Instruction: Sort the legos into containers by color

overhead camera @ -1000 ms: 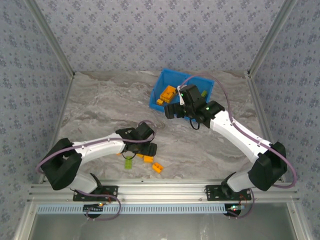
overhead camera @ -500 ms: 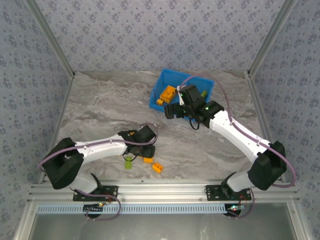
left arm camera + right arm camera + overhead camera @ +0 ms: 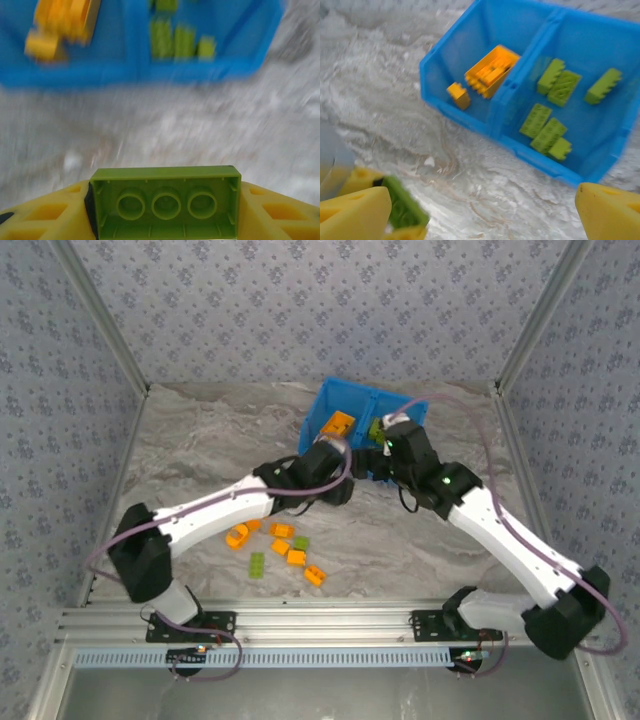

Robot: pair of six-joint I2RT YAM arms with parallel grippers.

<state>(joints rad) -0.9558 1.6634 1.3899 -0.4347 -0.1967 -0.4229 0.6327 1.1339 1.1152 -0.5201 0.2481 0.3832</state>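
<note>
Firmly, left jaws pinch a lime brick point(image 3: 165, 207) near the blue bin point(image 3: 100, 76).

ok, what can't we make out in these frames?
- Left wrist: blue bin and its contents motion-blurred; brick shapes unreadable.
- Left wrist: green brick cut off by the bottom edge.
- Top external: loose legos too small to tell shapes; left arm covers the bin's near corner.

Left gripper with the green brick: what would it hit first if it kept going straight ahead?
Probably the near wall of the blue bin, beyond a stretch of table; depth is unclear.
</note>
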